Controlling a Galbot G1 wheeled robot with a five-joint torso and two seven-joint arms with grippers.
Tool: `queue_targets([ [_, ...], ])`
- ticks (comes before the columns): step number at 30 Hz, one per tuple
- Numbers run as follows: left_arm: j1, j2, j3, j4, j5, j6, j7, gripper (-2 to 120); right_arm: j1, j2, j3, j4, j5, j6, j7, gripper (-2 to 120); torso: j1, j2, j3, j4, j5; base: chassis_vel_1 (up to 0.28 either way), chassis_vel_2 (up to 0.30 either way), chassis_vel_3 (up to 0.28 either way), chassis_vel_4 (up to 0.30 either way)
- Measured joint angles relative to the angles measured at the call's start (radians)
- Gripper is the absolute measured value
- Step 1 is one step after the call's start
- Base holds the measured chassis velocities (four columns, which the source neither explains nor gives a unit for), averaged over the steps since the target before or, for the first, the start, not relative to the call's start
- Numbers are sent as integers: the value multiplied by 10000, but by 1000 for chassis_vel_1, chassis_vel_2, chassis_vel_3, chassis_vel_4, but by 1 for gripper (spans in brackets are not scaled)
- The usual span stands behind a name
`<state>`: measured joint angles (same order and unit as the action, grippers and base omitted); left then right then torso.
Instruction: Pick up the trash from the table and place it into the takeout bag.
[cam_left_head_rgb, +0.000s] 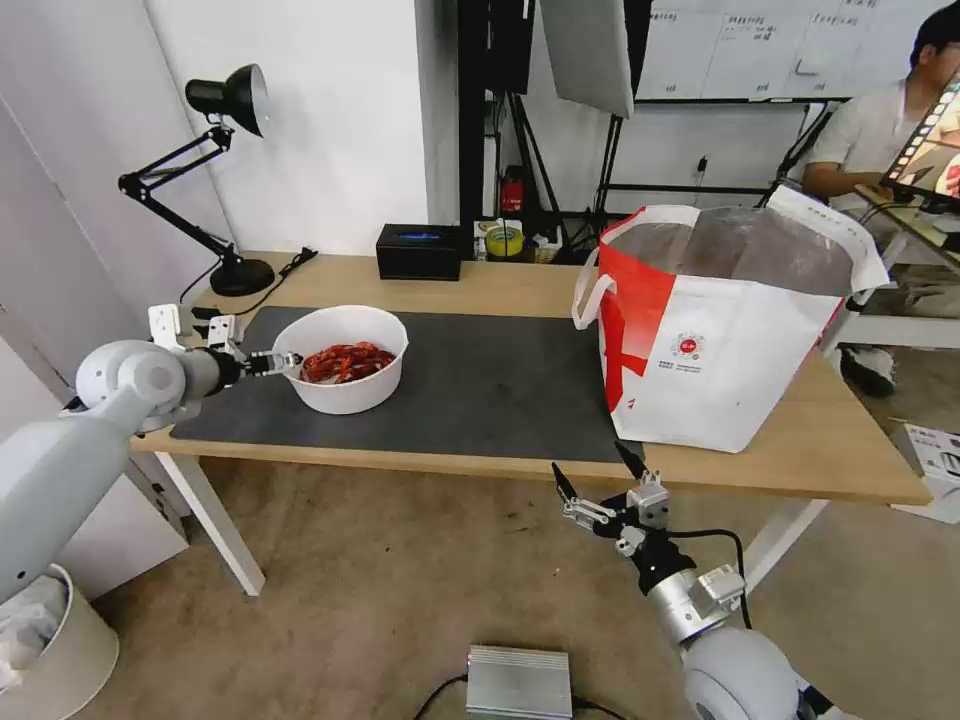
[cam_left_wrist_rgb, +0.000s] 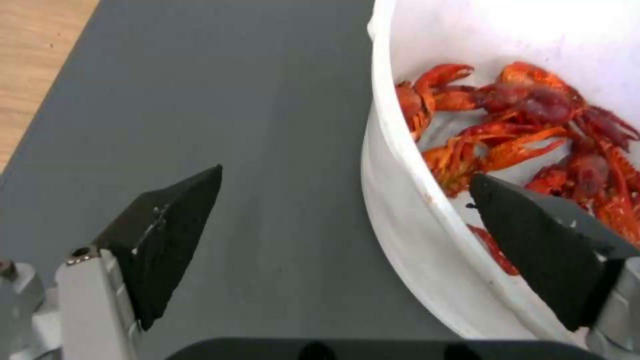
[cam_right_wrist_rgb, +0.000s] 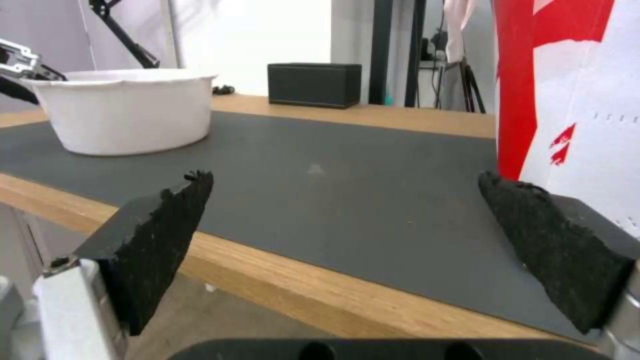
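While its spread fingers straddle the rim, the left gripper (cam_left_wrist_rgb: 347, 200) meets the smooth white round plastic bowl (cam_left_head_rgb: 345, 360) of glossy red shells (cam_left_wrist_rgb: 533, 130); the right gripper (cam_left_head_rgb: 598, 480) hangs open near the table's (cam_left_head_rgb: 500, 285) front edge.

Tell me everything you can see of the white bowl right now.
The white bowl is round, deep and plastic-looking, standing upright on the dark grey mat toward the table's left side. Red crayfish shells lie in its bottom. The left gripper is open astride its near rim, one finger inside, one outside. It stands apart from the takeout bag.
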<state>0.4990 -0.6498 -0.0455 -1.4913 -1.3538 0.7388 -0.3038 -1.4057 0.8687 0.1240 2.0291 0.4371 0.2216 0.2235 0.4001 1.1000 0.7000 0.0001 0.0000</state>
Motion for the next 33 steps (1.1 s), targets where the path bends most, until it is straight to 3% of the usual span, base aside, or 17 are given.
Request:
queue_targets([
  [5, -169, -61, 83, 91, -241, 24, -269, 97, 0, 0, 0, 0, 0, 0, 0, 100, -1, -1, 0, 0, 0, 0, 0, 0, 0],
  [8, -257, -70, 167, 99, -357, 25, -351, 88, 0, 0, 0, 0, 0, 0, 0, 100, -1, 0, 0, 0, 0, 0, 0, 0, 0],
  [27, -498, 121, 682, -126, -893, -14, -482, 15, 0, 0, 0, 0, 1, 1, 0, 100, -1, 0, 0, -1, 0, 0, 0, 0, 0],
  [33, -431, 252, 691, -266, -990, -21, -455, 0, 0, 0, 0, 0, 1, 1, 0, 100, -1, 0, 0, 0, 1, 0, 0, 0, 0],
])
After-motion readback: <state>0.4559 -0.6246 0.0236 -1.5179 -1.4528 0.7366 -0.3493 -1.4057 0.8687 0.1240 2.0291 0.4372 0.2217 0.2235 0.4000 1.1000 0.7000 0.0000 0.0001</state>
